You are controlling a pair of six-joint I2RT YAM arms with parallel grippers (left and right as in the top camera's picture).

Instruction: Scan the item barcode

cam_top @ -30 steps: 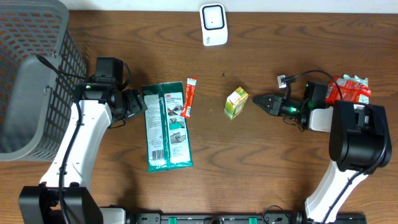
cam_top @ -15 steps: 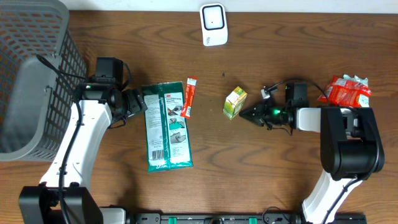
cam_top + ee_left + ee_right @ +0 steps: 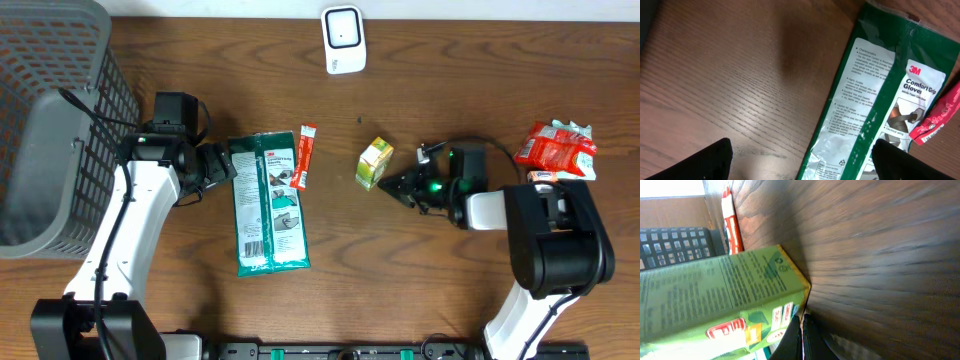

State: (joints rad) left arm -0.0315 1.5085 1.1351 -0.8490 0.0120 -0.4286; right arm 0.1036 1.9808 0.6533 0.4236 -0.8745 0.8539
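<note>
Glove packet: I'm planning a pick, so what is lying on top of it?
A red sachet overlaps the glove packet at its upper right edge. Nothing else lies on it; whatever is beneath is hidden.

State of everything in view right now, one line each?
left tool, open, beside the glove pack, holding nothing
right tool, shut, empty, tips at the green carton
green carton, on the table, not gripped
glove pack, flat, label up
red sachet, flat, overlapping the pack's edge
scanner, at table's far edge
</note>
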